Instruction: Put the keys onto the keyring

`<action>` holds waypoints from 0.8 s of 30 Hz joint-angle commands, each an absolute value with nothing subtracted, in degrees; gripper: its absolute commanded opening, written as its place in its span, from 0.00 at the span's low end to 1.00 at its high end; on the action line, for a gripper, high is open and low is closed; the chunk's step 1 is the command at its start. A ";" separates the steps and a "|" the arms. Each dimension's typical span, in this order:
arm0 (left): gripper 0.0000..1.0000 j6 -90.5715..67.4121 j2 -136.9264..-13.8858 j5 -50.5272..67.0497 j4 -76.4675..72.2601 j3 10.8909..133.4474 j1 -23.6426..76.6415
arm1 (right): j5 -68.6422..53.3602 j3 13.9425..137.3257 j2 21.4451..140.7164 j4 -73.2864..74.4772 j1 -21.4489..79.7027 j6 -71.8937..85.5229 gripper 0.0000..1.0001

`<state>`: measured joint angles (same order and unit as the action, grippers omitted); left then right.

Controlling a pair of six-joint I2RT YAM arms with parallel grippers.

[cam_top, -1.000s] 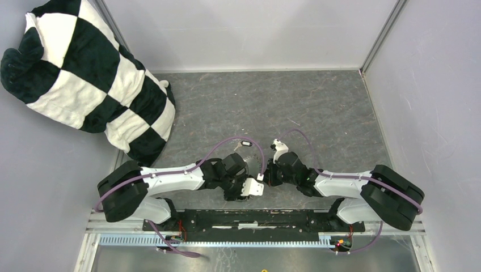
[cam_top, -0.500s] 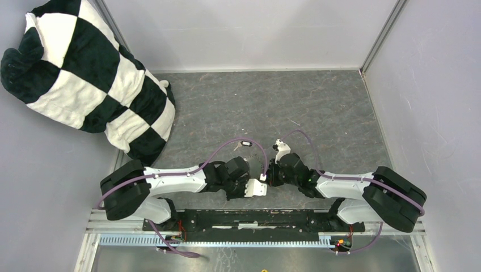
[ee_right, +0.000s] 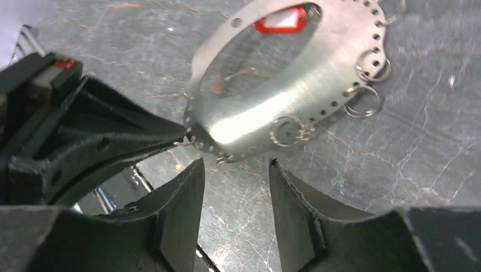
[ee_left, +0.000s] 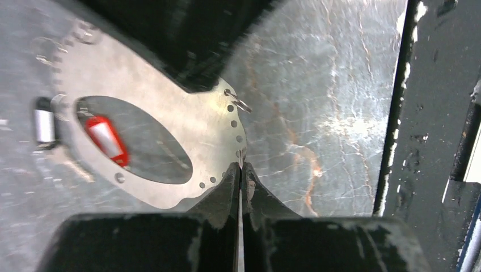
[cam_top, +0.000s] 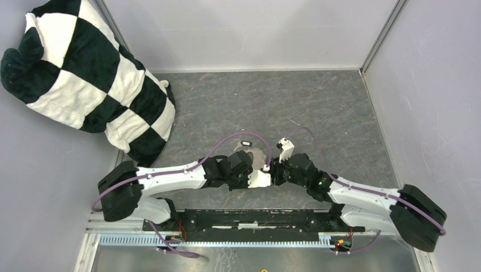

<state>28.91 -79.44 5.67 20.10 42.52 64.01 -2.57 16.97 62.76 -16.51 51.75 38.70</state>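
- My left claw (ee_left: 239, 170) is pressed together on the near rim of the keyring (ee_left: 218, 127), with a thin edge of the metal pinched between the two fingertips.
- The keyring is a flat silvery band with a row of small holes along its outer edge and a wide oval opening. It stretches away from my left fingertips, ahead and to the left.
- Through that opening I see the red-tagged key (ee_left: 105, 139) lying on the grey table (cam_top: 317, 107), inside the ring's outline and apart from its metal.
- The black-tagged key (ee_left: 43, 124), white label up, lies just past the far rim, the farthest thing from my left claw.
- My right claw (ee_right: 235, 170) is spread wide, facing my left claw, with the near edge of the keyring just ahead of the gap. I cannot tell whether either finger touches it.
- The dark body of my right claw blocks my left wrist's view of the upper part of the ring.
- From my right wrist, my left claw's fingers come in from the left and meet the rim at its nearest corner.
- Several small split rings (ee_right: 363, 102) hang from the holes along the edge, to the right of my right claw's gap.
- A black-and-white checkered cushion (cam_top: 85, 73) leans in the far left corner, well apart from both claws.
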 commanded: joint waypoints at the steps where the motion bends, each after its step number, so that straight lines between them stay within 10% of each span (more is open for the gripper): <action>1: 0.02 33.78 -72.38 3.81 23.49 48.38 63.63 | -5.65 17.68 54.90 -13.29 51.93 28.31 0.54; 11: 0.02 48.03 -57.77 16.26 28.10 53.48 63.43 | -11.57 23.90 34.93 -9.91 51.94 3.03 0.65; 17: 0.02 40.92 -62.52 17.76 33.87 64.90 63.34 | -16.95 29.37 34.81 -8.55 51.93 -4.97 0.86; 24: 0.02 37.77 -61.84 20.93 33.33 68.42 63.27 | -21.43 32.00 37.03 -8.39 51.90 -5.39 0.86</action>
